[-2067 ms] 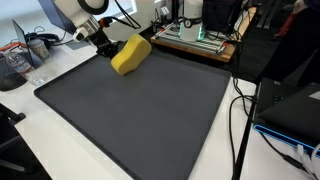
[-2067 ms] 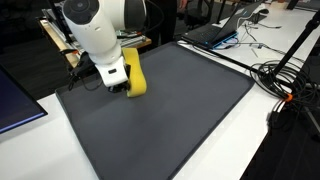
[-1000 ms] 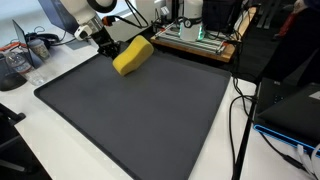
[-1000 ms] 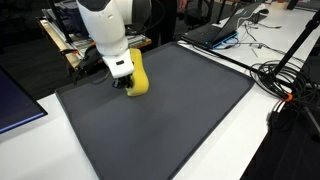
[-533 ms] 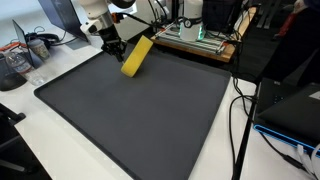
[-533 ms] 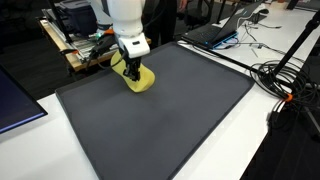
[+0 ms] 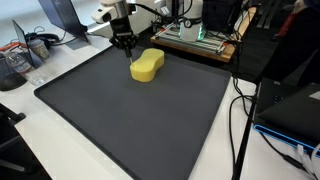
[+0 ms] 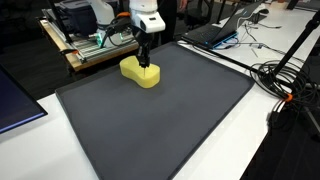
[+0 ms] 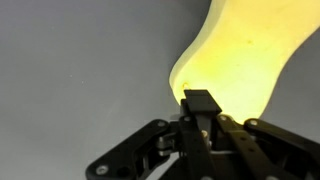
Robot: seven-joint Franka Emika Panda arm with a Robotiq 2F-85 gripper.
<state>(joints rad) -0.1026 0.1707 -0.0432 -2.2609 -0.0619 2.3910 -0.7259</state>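
A yellow sponge lies on the dark mat near its far edge; it also shows in an exterior view and fills the upper right of the wrist view. My gripper points down at one end of the sponge in both exterior views. In the wrist view its fingers are pressed together at the sponge's narrow end and hold a thin stick that goes into its top. The sponge rests low on the mat.
A wooden board with electronics stands just beyond the mat's far edge. Cables run along one side of the mat. Laptops and more cables lie on the white table around the mat.
The arm has swung along the mat's far edge with the sponge. The sponge, held tilted in the air before, has turned and come down flat onto the mat.
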